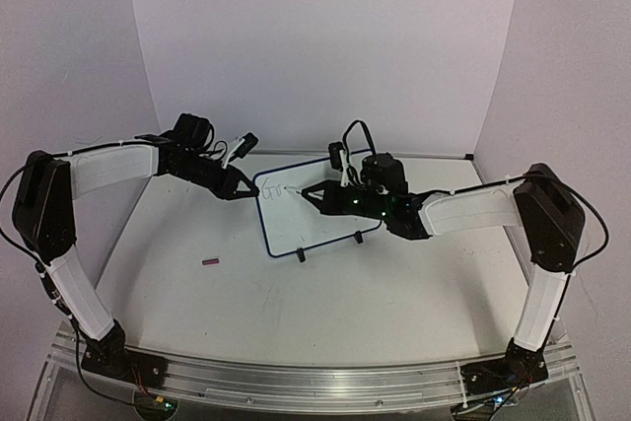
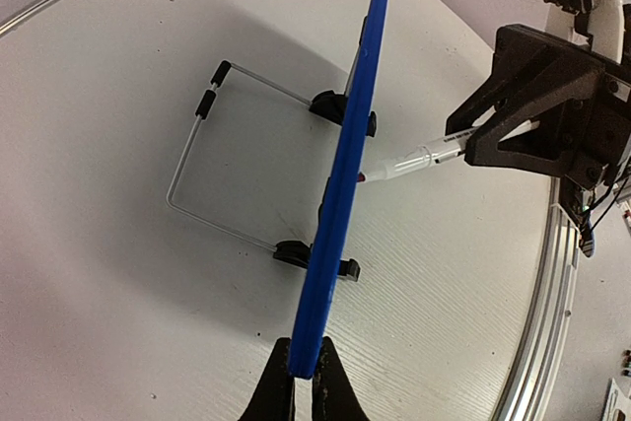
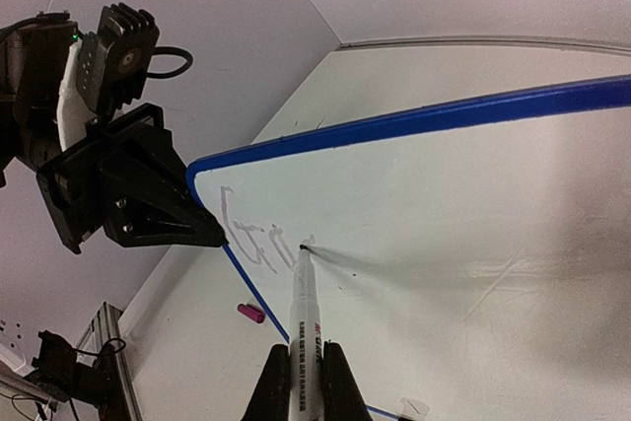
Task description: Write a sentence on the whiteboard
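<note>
Right jaws clamp a marker, tip touching the whiteboard; left jaws pinch its blue edge.

The whiteboard has a smooth, faintly glossy face in a blue plastic frame. Its stand is metal wire; the table looks matt, finely grained.
</note>
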`<state>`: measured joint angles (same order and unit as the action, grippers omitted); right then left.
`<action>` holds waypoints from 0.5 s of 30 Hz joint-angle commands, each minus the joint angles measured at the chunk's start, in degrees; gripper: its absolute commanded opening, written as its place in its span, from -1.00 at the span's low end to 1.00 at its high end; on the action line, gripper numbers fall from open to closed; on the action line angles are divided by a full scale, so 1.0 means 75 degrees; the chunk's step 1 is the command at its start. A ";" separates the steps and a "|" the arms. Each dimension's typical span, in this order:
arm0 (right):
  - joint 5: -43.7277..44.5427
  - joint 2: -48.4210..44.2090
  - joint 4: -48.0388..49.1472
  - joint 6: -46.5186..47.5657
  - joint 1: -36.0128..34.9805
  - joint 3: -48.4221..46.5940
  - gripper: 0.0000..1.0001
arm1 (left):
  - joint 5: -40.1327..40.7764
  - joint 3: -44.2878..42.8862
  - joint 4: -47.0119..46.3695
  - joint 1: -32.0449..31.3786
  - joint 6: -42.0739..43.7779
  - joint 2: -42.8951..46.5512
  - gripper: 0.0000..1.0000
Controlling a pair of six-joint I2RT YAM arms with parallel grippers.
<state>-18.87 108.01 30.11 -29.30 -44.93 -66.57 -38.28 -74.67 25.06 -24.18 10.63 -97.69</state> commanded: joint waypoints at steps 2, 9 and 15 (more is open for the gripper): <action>0.0038 0.0146 0.0106 -0.0060 0.0037 -0.0050 -1.00 | 0.0440 -0.0127 0.0421 -0.0103 0.0318 -0.0229 -1.00; 0.0142 -0.0014 0.0012 0.0000 0.0037 0.0131 -1.00 | 0.0428 -0.0139 0.0421 -0.0103 0.0321 -0.0249 -1.00; 0.0180 -0.0112 -0.0072 0.0068 0.0037 0.0151 -1.00 | 0.0428 -0.0133 0.0422 -0.0109 0.0324 -0.0252 -1.00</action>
<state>-18.96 108.03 29.91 -29.36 -44.93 -66.08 -38.28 -74.67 25.06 -24.18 10.63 -97.69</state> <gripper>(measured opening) 0.069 0.038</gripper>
